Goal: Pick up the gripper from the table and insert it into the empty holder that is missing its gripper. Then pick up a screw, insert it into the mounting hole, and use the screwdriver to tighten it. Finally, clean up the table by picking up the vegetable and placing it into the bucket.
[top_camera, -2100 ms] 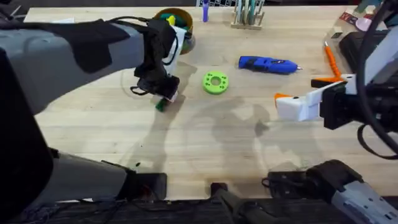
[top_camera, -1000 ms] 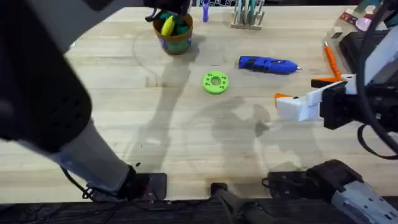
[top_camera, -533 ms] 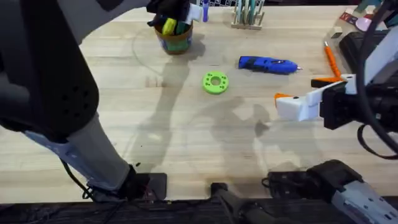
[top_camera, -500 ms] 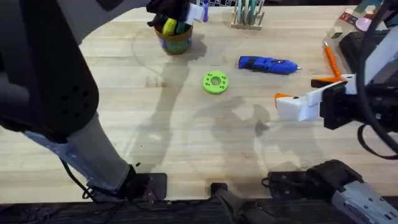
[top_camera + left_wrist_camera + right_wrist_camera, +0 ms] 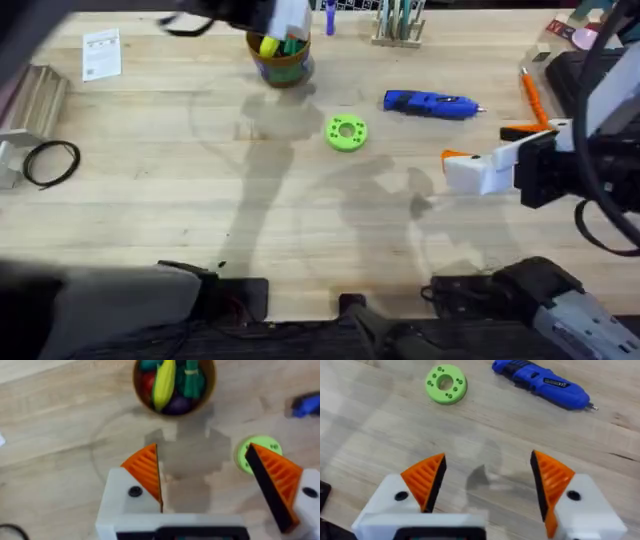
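Note:
The orange-brown bucket point(image 5: 281, 58) stands at the table's far side. Inside it the dark-green vegetable point(image 5: 192, 379) lies beside a yellow toy. My left gripper point(image 5: 210, 477) hovers open just in front of and above the bucket point(image 5: 175, 387), nothing between its orange pads point(image 5: 146, 471). It is a blur over the bucket in the overhead view point(image 5: 285, 18). The blue screwdriver point(image 5: 430, 103) lies right of centre. My right gripper point(image 5: 487, 147) waits open and empty at the right point(image 5: 487, 480), the screwdriver point(image 5: 540, 384) ahead of it. The loose gripper, the empty holder and the screw are out of view.
A bright-green disc point(image 5: 346, 132) lies mid-table between bucket and screwdriver. A thin orange pen tool point(image 5: 531, 93) lies at the far right. On the left are a black cable loop point(image 5: 50, 162), a metal part point(image 5: 30, 100) and a paper card point(image 5: 100, 55). A rack point(image 5: 398, 25) stands at the back.
My left arm went from the table near the disc to the bucket with the vegetable, which now lies inside. The arm has since risen, uncovering the left side. The right arm stayed still.

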